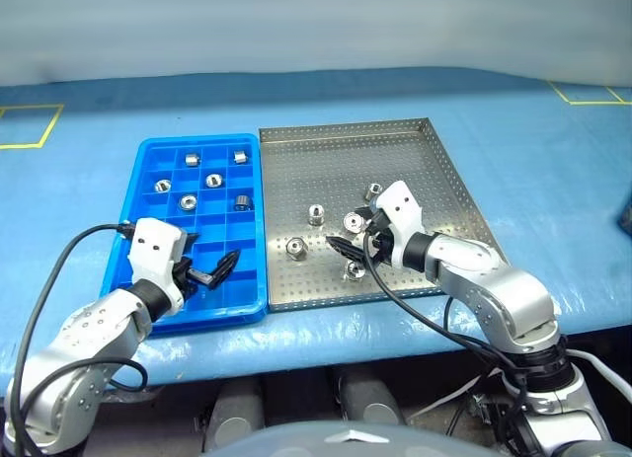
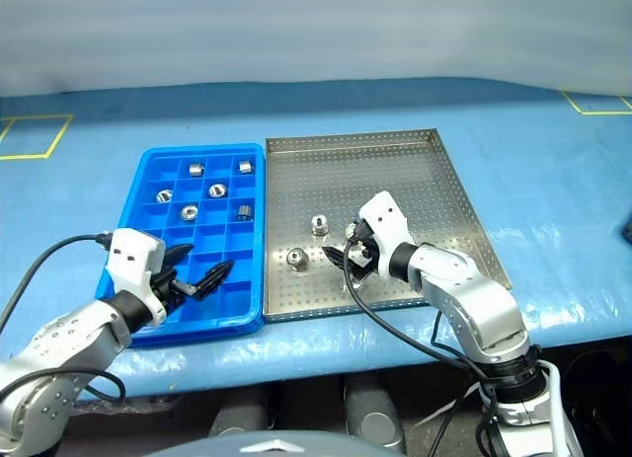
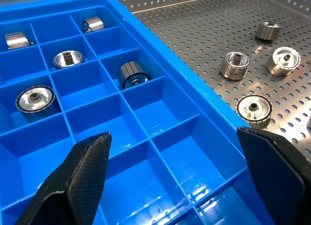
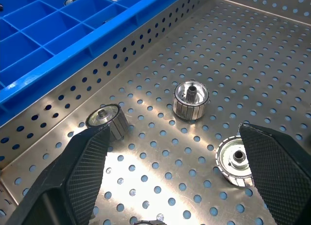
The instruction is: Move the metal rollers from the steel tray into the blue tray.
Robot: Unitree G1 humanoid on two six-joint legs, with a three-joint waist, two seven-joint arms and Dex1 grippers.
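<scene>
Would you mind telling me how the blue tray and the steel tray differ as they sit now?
The blue tray is plastic, split by a grid into small compartments; the steel tray is one open perforated metal floor with a low rim. Rollers in the blue tray sit one per compartment; those in the steel tray lie loose. Both rest side by side on the blue surface, each holding several rollers.

A blue-covered table [image 1: 553, 161] marked with yellow tape lines [image 1: 30, 126] stands before a pale wall [image 1: 316, 23].

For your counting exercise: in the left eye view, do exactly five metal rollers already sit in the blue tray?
No: six metal rollers sit in the blue tray, each in its own compartment.
</scene>
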